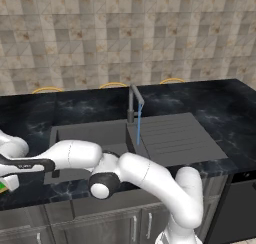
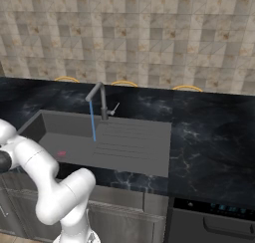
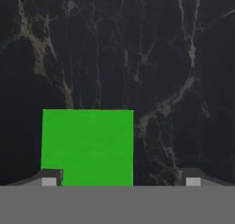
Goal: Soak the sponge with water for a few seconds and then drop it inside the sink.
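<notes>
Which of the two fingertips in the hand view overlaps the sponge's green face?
The fingertip at the view's lower left: it overlaps the corner of the sponge. The other fingertip stands apart from it, over the bare black marbled countertop.

Flat, even rendered light with no clear source; the desk (image 1: pixel 220 113) stays dark and glare-free, shadows are faint, and all views look soft and low-resolution.

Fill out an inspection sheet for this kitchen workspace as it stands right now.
Surface: black marbled countertop, sink set into it.
Job's things: sponge, green face up, on the countertop between the fingertips; water running from the tap into the sink.
Clutter: small red spot on the basin floor.
Grippers: gripper open, straddling the sponge, not yet clamped.
Cables: nothing seen.
Surroundings: tiled wall, cabinets below.
</notes>
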You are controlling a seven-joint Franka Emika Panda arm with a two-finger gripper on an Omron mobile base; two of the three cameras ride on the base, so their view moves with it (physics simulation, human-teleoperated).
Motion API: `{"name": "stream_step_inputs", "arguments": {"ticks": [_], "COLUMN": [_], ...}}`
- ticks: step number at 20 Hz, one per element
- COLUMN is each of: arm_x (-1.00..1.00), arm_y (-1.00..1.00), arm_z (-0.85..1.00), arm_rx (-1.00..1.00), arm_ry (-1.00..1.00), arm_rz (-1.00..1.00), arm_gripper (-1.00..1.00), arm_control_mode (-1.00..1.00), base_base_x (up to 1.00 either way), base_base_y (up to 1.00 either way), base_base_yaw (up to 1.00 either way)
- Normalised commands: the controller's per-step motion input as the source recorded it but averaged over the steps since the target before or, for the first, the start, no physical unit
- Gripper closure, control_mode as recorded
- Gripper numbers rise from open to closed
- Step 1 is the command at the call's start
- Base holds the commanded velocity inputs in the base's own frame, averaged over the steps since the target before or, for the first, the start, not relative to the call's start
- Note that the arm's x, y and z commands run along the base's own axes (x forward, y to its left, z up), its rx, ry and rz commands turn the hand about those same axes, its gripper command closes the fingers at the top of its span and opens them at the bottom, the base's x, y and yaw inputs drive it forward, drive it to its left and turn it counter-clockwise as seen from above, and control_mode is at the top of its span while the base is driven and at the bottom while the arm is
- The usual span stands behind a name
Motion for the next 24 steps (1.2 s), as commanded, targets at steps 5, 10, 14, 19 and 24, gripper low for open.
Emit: {"name": "stream_step_inputs", "arguments": {"ticks": [5, 10, 14, 19, 24], "arm_x": [0.51, 0.39, 0.02, 0.00, 0.01], "arm_y": [0.00, 0.00, 0.00, 0.01, 0.06], "arm_z": [-0.62, -0.57, -0.03, 0.00, -0.07], "arm_rx": [-0.12, -0.04, 0.00, 0.00, 0.00], "arm_ry": [0.03, 0.01, 0.00, 0.00, 0.01], "arm_rz": [0.00, 0.00, 0.00, 0.00, 0.00], "arm_gripper": [-1.00, -1.00, -1.00, -1.00, -1.00], "arm_control_mode": [-1.00, -1.00, -1.00, -1.00, -1.00], "base_base_x": [0.00, 0.00, 0.00, 0.00, 0.00], "base_base_y": [0.00, 0.00, 0.00, 0.00, 0.00], "base_base_yaw": [0.00, 0.00, 0.00, 0.00, 0.00]}}
